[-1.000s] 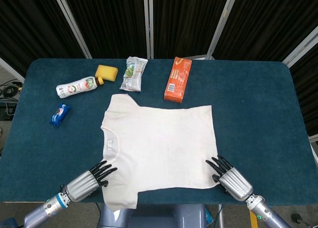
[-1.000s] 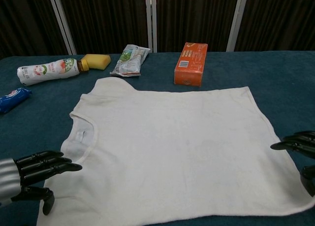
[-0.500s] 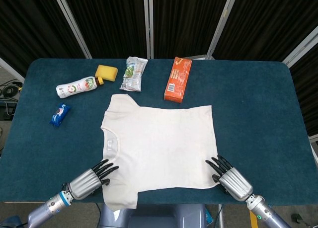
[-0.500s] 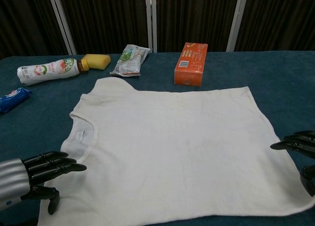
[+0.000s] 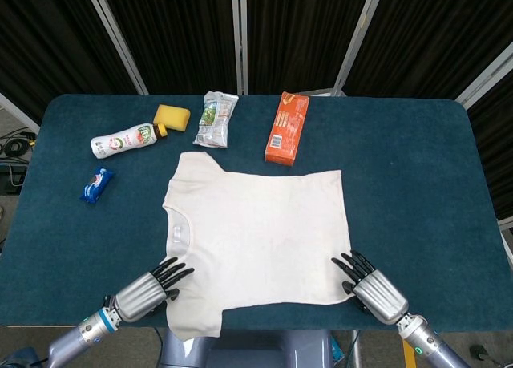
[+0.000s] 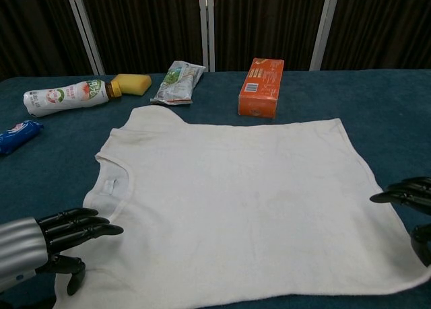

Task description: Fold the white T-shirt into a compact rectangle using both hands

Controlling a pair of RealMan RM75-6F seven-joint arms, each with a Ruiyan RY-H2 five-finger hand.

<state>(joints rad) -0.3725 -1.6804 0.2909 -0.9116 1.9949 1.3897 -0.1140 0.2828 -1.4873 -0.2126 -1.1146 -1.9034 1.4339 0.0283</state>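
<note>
The white T-shirt (image 5: 256, 236) lies spread flat on the blue table (image 5: 417, 167), collar to the left, hem to the right; the chest view shows it too (image 6: 236, 201). My left hand (image 5: 146, 290) (image 6: 47, 240) sits at the shirt's near sleeve, its fingers apart and stretched over the sleeve's edge, holding nothing. My right hand (image 5: 370, 287) is at the near hem corner, fingers apart; only its fingertips (image 6: 404, 191) show at the chest view's right edge, beside the cloth.
Along the far side lie a white bottle (image 5: 124, 139), a yellow sponge (image 5: 171, 116), a green-white snack bag (image 5: 216, 118) and an orange box (image 5: 287, 127). A blue packet (image 5: 97, 184) lies at the left.
My left hand has crept a little to the right toward the near sleeve. The right hand and the shirt have not moved.
</note>
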